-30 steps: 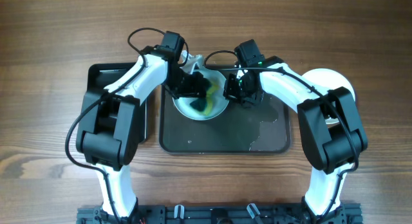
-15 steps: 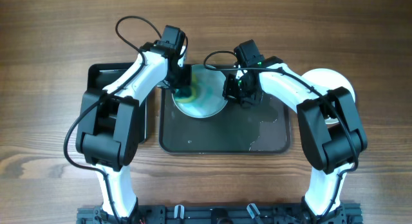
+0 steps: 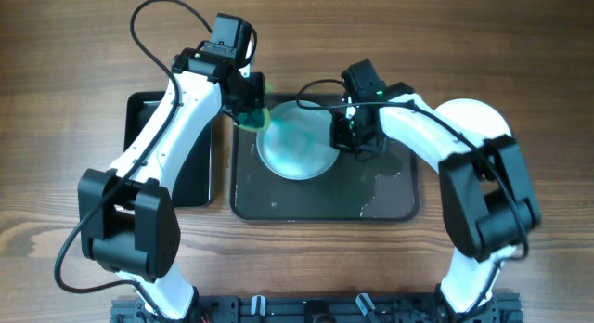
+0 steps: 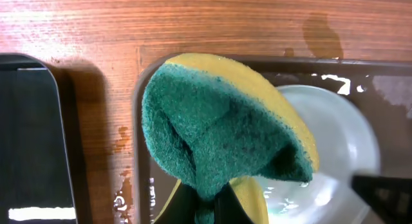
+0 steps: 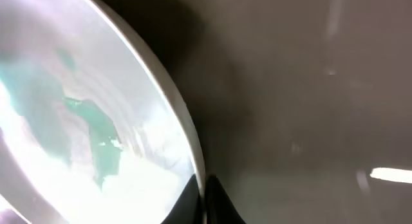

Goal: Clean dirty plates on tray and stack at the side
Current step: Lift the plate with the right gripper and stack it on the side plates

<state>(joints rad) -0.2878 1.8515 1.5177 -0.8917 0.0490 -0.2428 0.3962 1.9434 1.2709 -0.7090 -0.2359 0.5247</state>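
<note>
The dark grey tray lies on the wooden worktop; its near right area is wet. On the tray's far left part rests a pale plate bearing faint teal smears. The right hand is closed on the plate's right rim, the rim pinched between its fingers. The left hand is closed on a folded green-and-yellow sponge, held over the tray's far left corner; it is clear of the plate. A second plate sits right of the tray, and a black tray sits left of it.
</note>
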